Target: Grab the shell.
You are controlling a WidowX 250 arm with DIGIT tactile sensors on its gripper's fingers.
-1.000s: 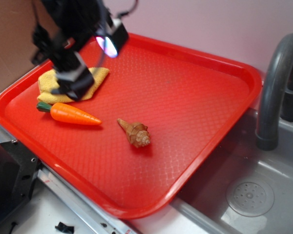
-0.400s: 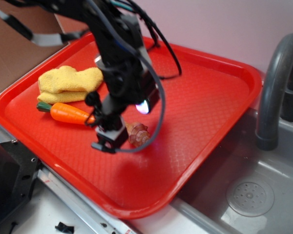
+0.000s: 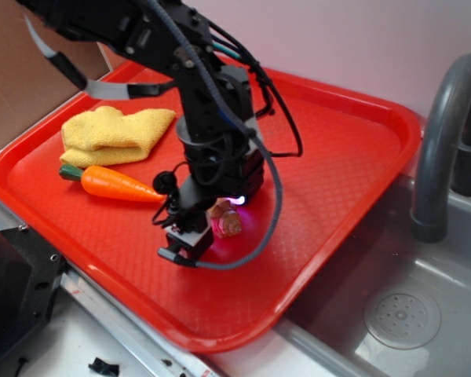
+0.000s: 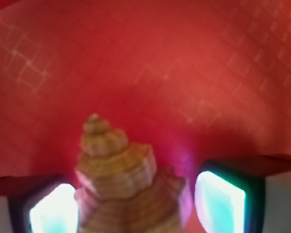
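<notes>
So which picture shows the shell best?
The wrist view: the shell fills the middle, ridges clear, between the hand's two fingers. The exterior view shows only a bit of it under the arm.

Tray [image 3: 337, 149]: bright red, with a fine diamond-grid texture across its floor.
Shell [image 4: 123, 179]: tan and light brown, banded with thin darker ridges.
Carrot [image 3: 118, 184]: orange body, dark green stub.
Cloth [image 3: 114, 133]: soft yellow.
Gripper [image 3: 198, 229]: black, with a pink-purple glow beside it; in the wrist view its pads [image 4: 219, 201] shine pale turquoise.
Sink [image 3: 408, 314]: grey.
Faucet [image 3: 443, 141]: dark grey.
Wall [image 3: 361, 39]: pale pink.
</notes>
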